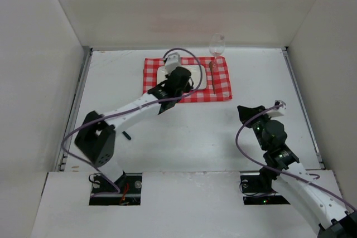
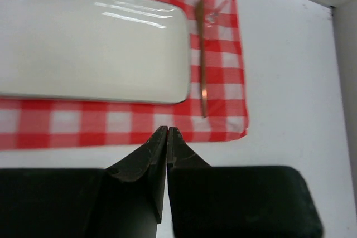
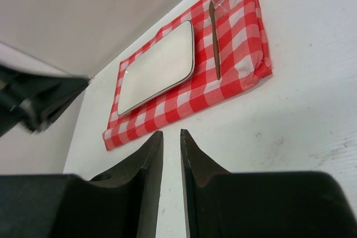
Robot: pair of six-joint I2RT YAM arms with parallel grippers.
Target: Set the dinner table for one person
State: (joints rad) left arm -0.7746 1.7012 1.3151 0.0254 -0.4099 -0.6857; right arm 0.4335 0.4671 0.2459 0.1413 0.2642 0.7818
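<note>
Counter (image 1: 184, 137): spans workspace; carries 1 checked cloth (image 1: 220, 90), 1 plate (image 2: 95, 43), 1 utensil (image 2: 202, 65), 1 wine glass (image 1: 217, 44).
Left tool (image 2: 168, 132): pressed together, empty, over cloth.
Right tool (image 3: 171, 135): slightly spread, empty.
Risk: a careless arm sweep could topple the wine glass.

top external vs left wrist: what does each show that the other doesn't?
Only top external: the left arm, the right arm with the right gripper over the dinner table, a small dark item near the left arm, the whole bowl of the wine glass.
Only left wrist: left gripper fingertips pressed shut, empty, at the edge of the checked cloth.
Both: cloth, white rectangular plate, thin brown utensil beside it.
</note>
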